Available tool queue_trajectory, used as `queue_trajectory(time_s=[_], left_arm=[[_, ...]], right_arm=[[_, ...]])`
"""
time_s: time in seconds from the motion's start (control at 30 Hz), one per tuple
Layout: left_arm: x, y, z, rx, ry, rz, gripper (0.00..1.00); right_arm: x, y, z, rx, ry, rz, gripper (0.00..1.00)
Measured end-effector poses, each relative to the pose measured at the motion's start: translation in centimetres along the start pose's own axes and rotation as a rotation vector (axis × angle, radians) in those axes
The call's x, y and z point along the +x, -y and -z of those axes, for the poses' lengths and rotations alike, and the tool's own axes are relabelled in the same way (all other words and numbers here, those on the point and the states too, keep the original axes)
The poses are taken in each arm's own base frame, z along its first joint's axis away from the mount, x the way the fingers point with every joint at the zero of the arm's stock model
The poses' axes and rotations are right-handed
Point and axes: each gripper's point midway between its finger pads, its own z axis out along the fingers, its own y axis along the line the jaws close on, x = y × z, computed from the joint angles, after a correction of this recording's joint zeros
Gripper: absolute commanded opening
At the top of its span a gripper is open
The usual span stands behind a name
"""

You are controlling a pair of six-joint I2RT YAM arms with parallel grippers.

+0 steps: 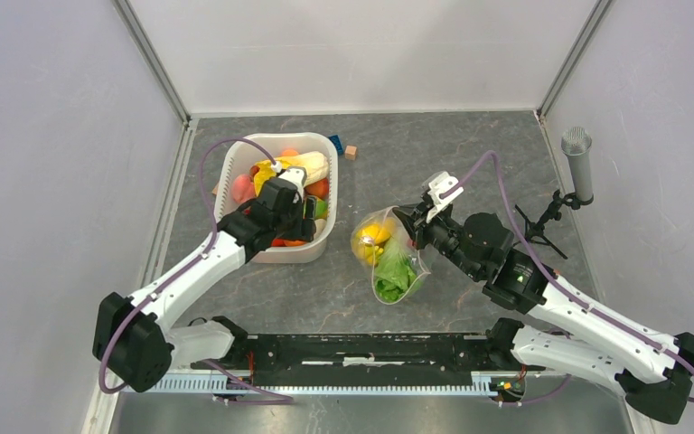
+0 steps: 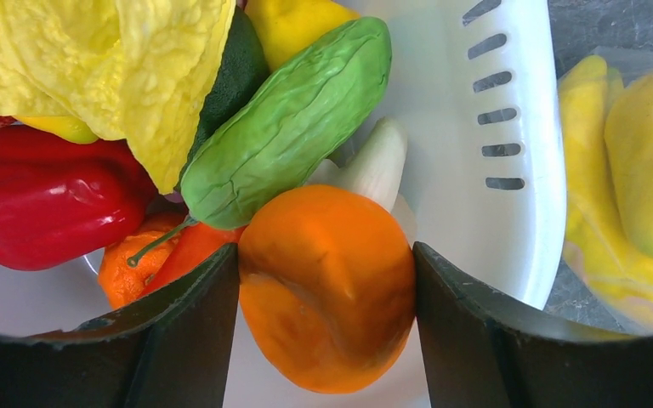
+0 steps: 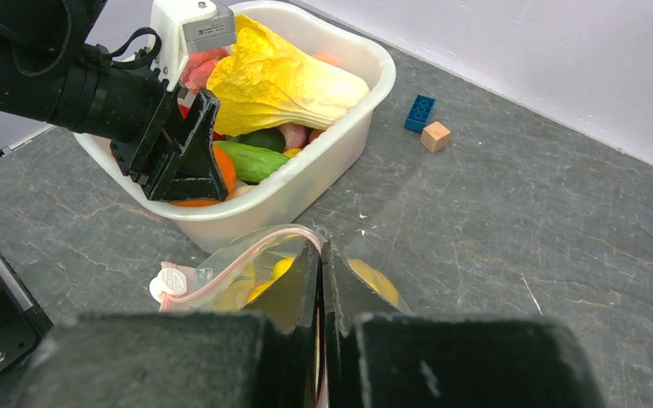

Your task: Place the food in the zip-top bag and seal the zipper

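The white tub (image 1: 231,165) holds the food: a yellow cabbage (image 3: 281,81), a green cucumber (image 2: 289,127), a red pepper (image 2: 42,195) and an orange fruit (image 2: 327,297). My left gripper (image 2: 325,249) reaches into the tub, both fingers pressed against the sides of the orange fruit. The zip-top bag (image 1: 389,258) lies right of the tub with yellow fruit (image 1: 372,237) and a green leafy piece (image 1: 395,274) inside. My right gripper (image 3: 320,246) is shut on the bag's mouth edge, holding the pink zipper (image 3: 247,255) up so the mouth gapes. The white slider (image 3: 167,283) sits at the zipper's left end.
A blue block (image 1: 336,143) and a small wooden block (image 1: 351,152) lie behind the tub's right corner. A grey microphone (image 1: 578,163) on a stand rises at the right wall. White walls enclose the grey tabletop on three sides.
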Motion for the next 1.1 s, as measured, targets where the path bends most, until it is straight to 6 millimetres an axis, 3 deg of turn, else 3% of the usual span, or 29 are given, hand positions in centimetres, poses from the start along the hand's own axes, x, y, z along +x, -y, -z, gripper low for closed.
queue_trajectory(time_s=[0.2, 0.4, 0.6, 0.83, 1.1], left_arm=[[-0.9, 0.1, 1.3, 0.015, 0.047, 0.008, 0.31], [-3.2, 0.2, 4.8, 0.057, 0.183, 0.030, 0.30], [-4.3, 0.5, 6.9, 0.095, 0.255, 0.041, 0.28], [-5.4, 4.1, 8.9, 0.311, 0.302, 0.032, 0.33], [-9.1, 10.3, 14.7, 0.692, 0.419, 0.019, 0.37]], right_arm=[[-0.1, 0.0, 0.0, 0.004, 0.003, -0.008, 0.04], [-0.2, 0.1, 0.0, 0.011, 0.007, -0.016, 0.04], [-0.2, 0.1, 0.0, 0.011, 0.010, -0.027, 0.04], [-1.3, 0.3, 0.1, 0.023, 0.051, -0.047, 0.04], [-1.7, 0.5, -0.1, 0.041, 0.068, -0.079, 0.04]])
